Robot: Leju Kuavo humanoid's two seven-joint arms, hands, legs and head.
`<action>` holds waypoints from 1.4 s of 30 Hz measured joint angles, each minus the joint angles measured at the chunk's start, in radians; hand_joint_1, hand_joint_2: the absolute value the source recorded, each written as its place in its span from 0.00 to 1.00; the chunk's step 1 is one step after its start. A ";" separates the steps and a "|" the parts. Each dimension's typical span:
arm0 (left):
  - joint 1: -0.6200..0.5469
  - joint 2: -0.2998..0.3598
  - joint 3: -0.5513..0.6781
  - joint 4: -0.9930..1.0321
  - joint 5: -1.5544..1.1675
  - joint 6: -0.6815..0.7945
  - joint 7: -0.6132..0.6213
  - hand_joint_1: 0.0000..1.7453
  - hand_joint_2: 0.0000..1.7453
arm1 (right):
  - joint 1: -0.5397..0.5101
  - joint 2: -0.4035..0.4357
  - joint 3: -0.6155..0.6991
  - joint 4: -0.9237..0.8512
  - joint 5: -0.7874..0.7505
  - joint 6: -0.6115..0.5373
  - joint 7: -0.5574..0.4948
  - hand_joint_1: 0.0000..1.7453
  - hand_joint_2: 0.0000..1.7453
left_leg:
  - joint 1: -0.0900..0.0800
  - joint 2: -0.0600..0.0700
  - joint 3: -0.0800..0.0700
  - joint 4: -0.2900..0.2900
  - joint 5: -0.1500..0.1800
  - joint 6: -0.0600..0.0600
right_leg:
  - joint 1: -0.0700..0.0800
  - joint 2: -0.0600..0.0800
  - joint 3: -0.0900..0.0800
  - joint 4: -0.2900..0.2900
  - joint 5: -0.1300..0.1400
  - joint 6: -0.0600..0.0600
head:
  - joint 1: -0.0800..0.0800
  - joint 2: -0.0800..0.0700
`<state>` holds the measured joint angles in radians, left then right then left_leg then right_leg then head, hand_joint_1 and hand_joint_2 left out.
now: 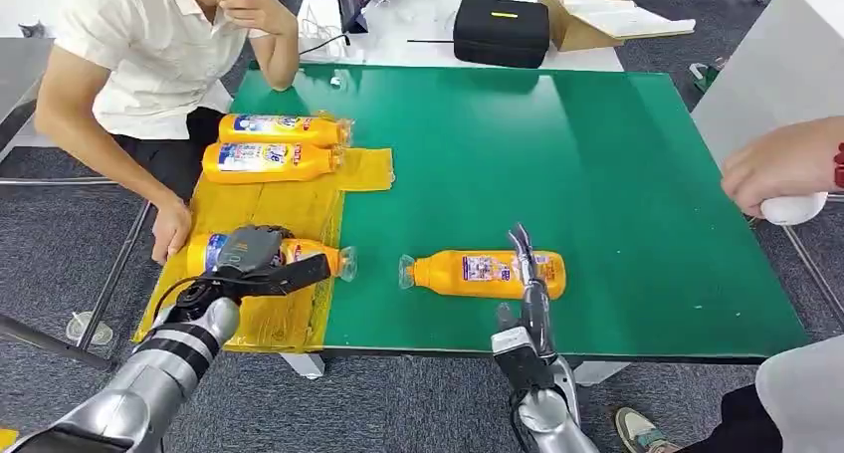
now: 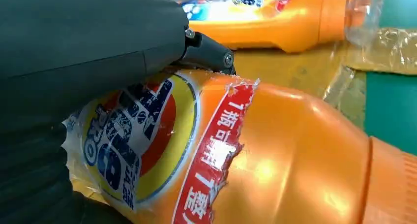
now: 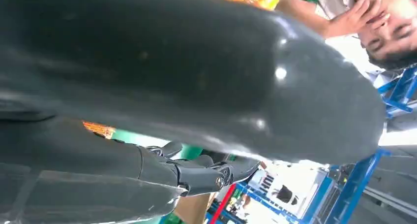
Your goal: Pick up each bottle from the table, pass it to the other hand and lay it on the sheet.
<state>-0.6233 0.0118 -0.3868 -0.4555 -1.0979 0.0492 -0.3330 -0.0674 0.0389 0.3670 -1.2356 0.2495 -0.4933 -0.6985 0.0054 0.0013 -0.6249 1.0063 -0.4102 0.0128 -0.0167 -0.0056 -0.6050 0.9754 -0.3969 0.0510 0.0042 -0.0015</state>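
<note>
Four orange bottles lie on their sides. Two of them (image 1: 284, 129) (image 1: 269, 161) are at the far end of the yellow sheet (image 1: 269, 209). A third bottle (image 1: 311, 251) lies on the sheet's near part, its cap reaching over the green table (image 1: 597, 174). My left hand (image 1: 249, 254) grips it from above. In the left wrist view much of that bottle's label (image 2: 275, 160) shows beside the hand. The fourth bottle (image 1: 478, 273) lies on the bare green. My right hand (image 1: 527, 289) stands in front of it with fingers stretched up, holding nothing.
A person sits at the table's left, one hand (image 1: 171, 232) resting on the sheet's edge. Another person's hand (image 1: 786, 169) holds a white object at the right edge. A black case (image 1: 501, 30) and a cardboard box (image 1: 587, 10) stand beyond the far edge.
</note>
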 measured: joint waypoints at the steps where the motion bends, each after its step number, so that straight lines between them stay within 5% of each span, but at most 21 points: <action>1: -0.004 0.002 -0.003 0.005 0.000 -0.002 -0.001 0.00 1.00 | 0.000 -0.002 0.004 0.000 0.000 0.000 0.000 0.00 0.00 | 0.000 0.000 0.000 0.000 0.000 0.000 | 0.000 0.000 0.000 0.000 0.000 0.000 | 0.000 0.000; 29: -0.092 0.058 -0.021 0.063 0.174 -0.348 -0.028 0.00 1.00 | -0.041 -0.012 0.076 0.021 -0.018 0.004 0.000 0.00 0.00 | 0.000 0.000 0.004 0.000 0.000 -0.001 | 0.000 0.000 0.003 0.002 0.000 0.000 | 0.000 0.000; 34: -0.059 0.069 -0.017 0.039 0.233 -0.232 -0.098 0.00 1.00 | -0.042 -0.014 0.086 0.024 -0.018 -0.012 0.000 0.00 0.00 | 0.000 0.000 0.005 0.000 0.001 -0.001 | 0.000 0.001 0.003 0.002 0.000 0.000 | 0.000 0.000; 39: 0.090 0.046 -0.003 -0.146 0.332 0.028 -0.161 0.00 1.00 | -0.018 -0.021 0.083 0.024 0.013 -0.030 0.000 0.00 0.00 | 0.000 0.000 0.002 0.000 0.001 -0.001 | -0.001 0.000 0.000 0.001 0.000 0.000 | 0.000 0.000; 42: 0.182 0.017 -0.003 -0.288 0.401 0.052 -0.164 0.00 1.00 | -0.006 -0.021 0.078 0.024 0.028 -0.030 0.000 0.00 0.00 | -0.001 -0.001 -0.001 0.000 0.000 0.000 | -0.001 -0.001 -0.002 0.001 0.000 0.000 | 0.001 0.000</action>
<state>-0.4417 0.0286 -0.3899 -0.7437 -0.6965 0.1015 -0.4971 -0.0732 0.0175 0.4452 -1.2119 0.2777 -0.5234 -0.6985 0.0048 0.0000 -0.6263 1.0063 -0.4098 0.0123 -0.0173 -0.0062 -0.6066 0.9766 -0.3974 0.0508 0.0050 -0.0015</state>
